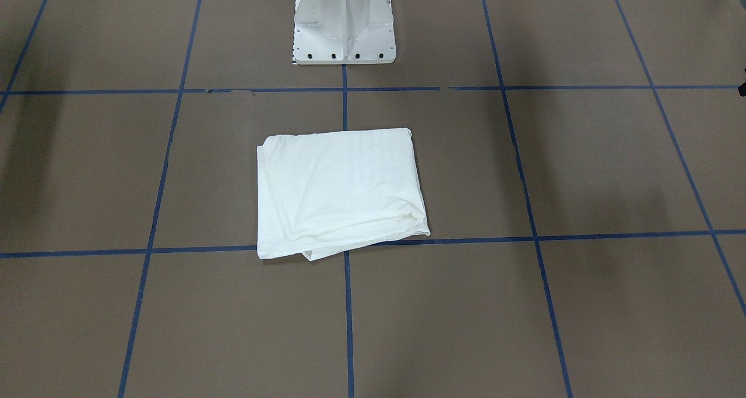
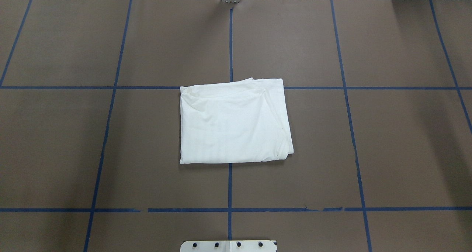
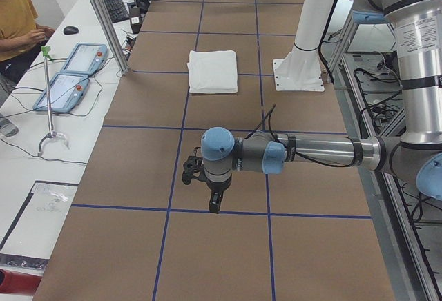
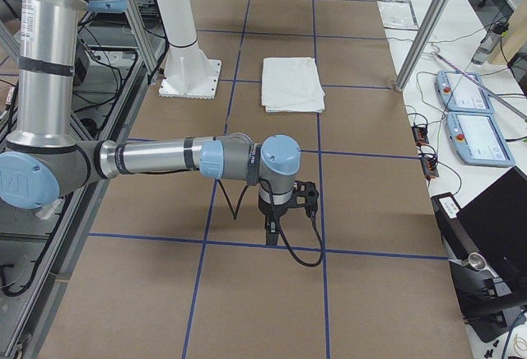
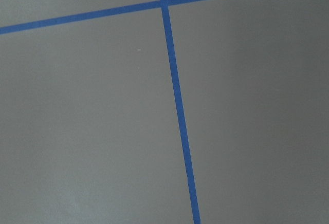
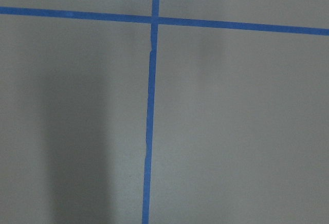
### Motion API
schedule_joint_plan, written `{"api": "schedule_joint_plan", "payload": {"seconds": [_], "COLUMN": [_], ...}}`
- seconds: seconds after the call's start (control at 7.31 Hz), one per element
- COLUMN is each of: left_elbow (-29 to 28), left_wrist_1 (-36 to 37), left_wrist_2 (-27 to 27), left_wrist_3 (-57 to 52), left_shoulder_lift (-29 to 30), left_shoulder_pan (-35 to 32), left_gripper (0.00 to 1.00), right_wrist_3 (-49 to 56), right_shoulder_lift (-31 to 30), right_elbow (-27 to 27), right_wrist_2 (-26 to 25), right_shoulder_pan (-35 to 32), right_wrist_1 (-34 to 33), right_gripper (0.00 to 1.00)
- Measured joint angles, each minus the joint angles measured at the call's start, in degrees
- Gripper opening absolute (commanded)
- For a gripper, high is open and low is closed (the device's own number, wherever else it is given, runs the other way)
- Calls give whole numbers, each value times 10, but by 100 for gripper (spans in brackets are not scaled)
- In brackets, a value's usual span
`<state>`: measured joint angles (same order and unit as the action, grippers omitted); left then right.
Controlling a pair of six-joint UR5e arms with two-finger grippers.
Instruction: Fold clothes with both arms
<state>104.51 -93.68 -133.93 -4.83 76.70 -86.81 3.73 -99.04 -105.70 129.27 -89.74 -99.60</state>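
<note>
- The white pedestal [image 1: 344, 31] is cut off at the top of the front-facing view. Only its bolted base plate and lower column show.
- Straight out from the pedestal and apart from it, the white T-shirt [image 1: 341, 194] lies folded into a rough rectangle on the brown table [image 1: 583, 171]. Its collar, sleeves and any print are tucked out of sight.
- A loose layer pokes out at the shirt edge farthest from the pedestal, and the shirt hides one crossing of the blue tape lines [image 1: 345, 104].
- Well to either side of the pedestal, the left arm [image 3: 318, 152] and right arm [image 4: 156, 160] reach out low over the table.
- The left gripper [image 3: 215, 203] and right gripper [image 4: 272, 231] point down over bare table. They are too small to tell whether the fingers are apart or together.
- Both wrist views show only table and tape.
- Farthest from the pedestal, beyond the table's edge, are two teach pendants [image 3: 72, 73] and an operator [image 3: 17, 18], who is cropped by the frame.
</note>
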Motion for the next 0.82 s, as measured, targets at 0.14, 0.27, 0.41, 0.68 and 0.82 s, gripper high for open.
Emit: {"api": "schedule_joint_plan", "payload": {"seconds": [0.14, 0.27, 0.41, 0.68, 0.82], "left_elbow": [-2, 0, 2, 2, 2], "left_wrist_1": [-16, -24, -28, -30, -30], "left_wrist_2": [1, 1, 1, 3, 4], "left_wrist_3": [0, 1, 1, 1, 1], "left_shoulder_lift": [1, 2, 2, 2, 2], "left_shoulder_pan": [0, 0, 1, 1, 1], "left_gripper": [100, 100, 100, 100, 100], "right_wrist_3": [0, -1, 0, 0, 0], "right_shoulder_lift": [0, -1, -1, -1, -1], "right_elbow": [0, -1, -1, -1, -1], "right_wrist_2": [1, 1, 2, 3, 3], "right_shoulder_pan": [0, 0, 0, 0, 0], "right_wrist_1": [0, 0, 0, 0, 0], "right_gripper": [100, 100, 100, 100, 100]}}
